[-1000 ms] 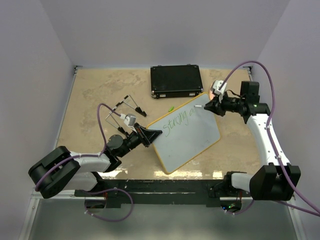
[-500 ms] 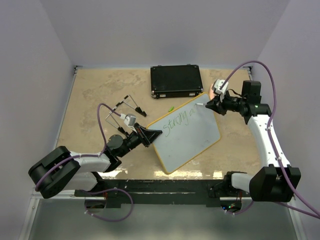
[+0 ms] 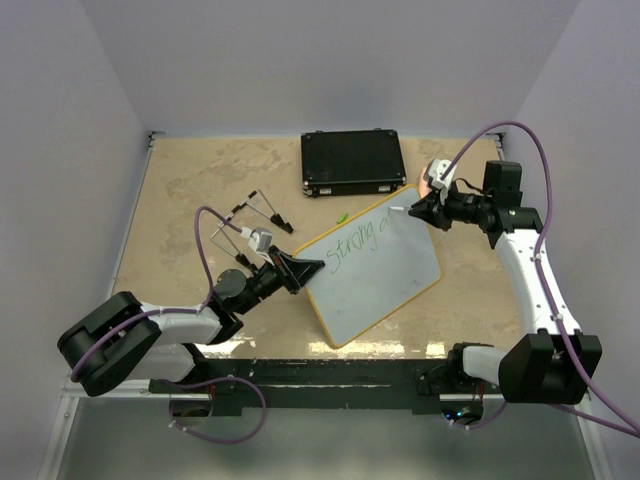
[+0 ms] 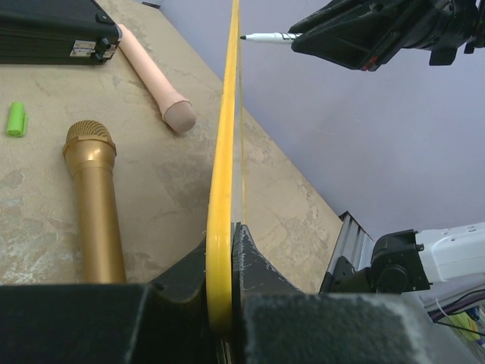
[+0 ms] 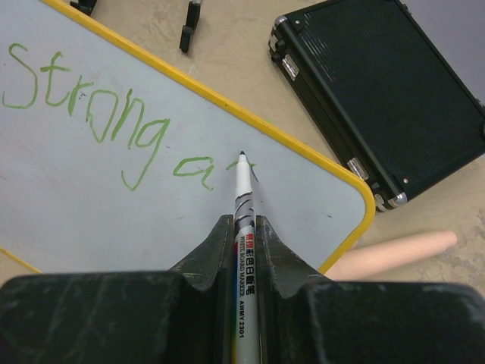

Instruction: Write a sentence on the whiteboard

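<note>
Whiteboard (image 3: pixel 375 265) just beside the black case (image 3: pixel 352 162), edge pinched by the left gripper (image 3: pixel 300 270); right gripper (image 3: pixel 420 212), clamped on the marker (image 5: pixel 243 189), poised at the case-side corner, where the sentence (image 5: pixel 98 121) may run off the board.

On the whiteboard (image 5: pixel 61 201) you can read the sentence (image 5: pixel 98 121) in green: "Strong a". The marker (image 5: pixel 244 254) barrel shows "WHITE BOARD MARKER" and what looks like "AWMY 2301". The label on the black case (image 4: pixel 45 30) is too small to read.
</note>
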`<action>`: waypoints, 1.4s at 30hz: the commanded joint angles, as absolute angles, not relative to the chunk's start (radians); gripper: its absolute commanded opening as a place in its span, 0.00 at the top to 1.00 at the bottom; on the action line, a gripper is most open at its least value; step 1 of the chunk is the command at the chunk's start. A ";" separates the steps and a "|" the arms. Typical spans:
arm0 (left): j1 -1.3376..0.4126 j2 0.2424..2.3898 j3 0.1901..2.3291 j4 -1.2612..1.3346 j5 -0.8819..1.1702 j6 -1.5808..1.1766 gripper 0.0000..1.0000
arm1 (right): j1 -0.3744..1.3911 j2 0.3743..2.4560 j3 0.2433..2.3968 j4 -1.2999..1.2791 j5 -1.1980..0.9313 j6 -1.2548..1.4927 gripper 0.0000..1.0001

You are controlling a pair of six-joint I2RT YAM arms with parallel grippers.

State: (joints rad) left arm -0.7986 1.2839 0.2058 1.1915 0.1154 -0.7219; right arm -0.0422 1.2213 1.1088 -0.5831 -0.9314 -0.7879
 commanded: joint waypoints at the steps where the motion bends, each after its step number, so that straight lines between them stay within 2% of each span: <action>1: -0.799 1.316 0.201 1.101 0.183 -0.575 1.00 | -0.046 1.206 1.124 -0.505 -0.916 -0.729 1.00; 26: -0.799 1.316 0.193 1.111 0.178 -0.577 1.00 | -0.048 1.204 1.074 -0.679 -0.859 -0.879 1.00; 42: -0.799 1.310 0.192 1.108 0.178 -0.574 1.00 | -0.049 1.178 1.080 -0.646 -0.772 -0.836 1.00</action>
